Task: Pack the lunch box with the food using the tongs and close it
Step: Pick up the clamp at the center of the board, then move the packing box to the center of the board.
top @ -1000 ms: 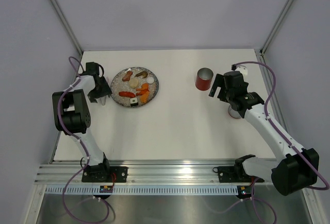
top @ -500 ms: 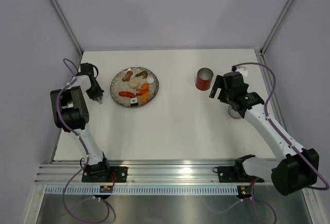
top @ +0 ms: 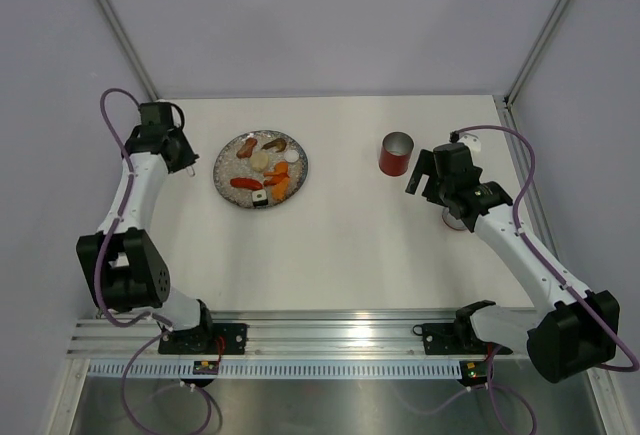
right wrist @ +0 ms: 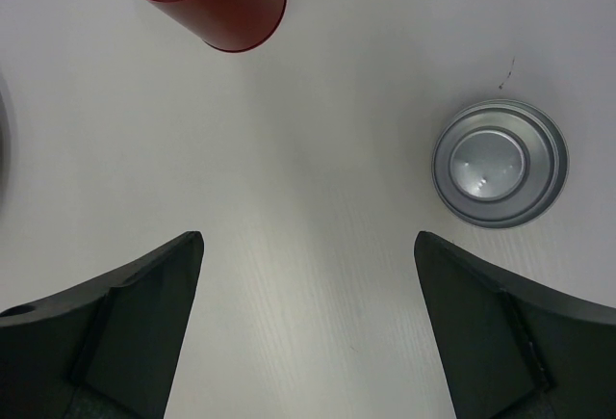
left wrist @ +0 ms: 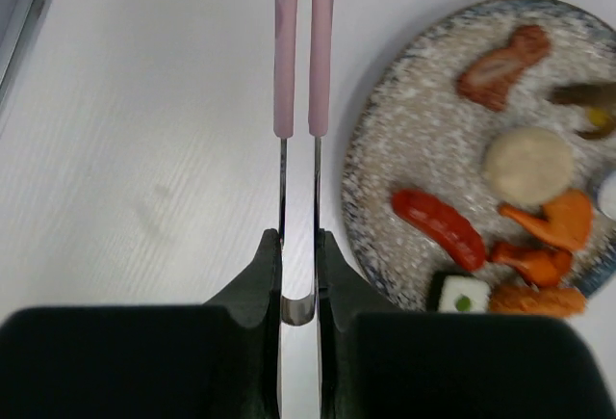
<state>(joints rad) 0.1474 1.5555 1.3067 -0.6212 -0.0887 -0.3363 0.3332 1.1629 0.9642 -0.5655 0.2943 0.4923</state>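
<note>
While right end effector (right wrist: 306,246) gapes, left end effector (left wrist: 298,246) pinches tongs (left wrist: 286,53) — slim, pink.

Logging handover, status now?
Left gripper shut on tongs beside plate. Right gripper open, empty. Lunch box open, lid apart, food on plate. Nothing blocking.

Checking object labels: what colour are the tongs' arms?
The tongs are pale pink, with bare silver metal near the gripped end; clearest in the left wrist view.
</note>
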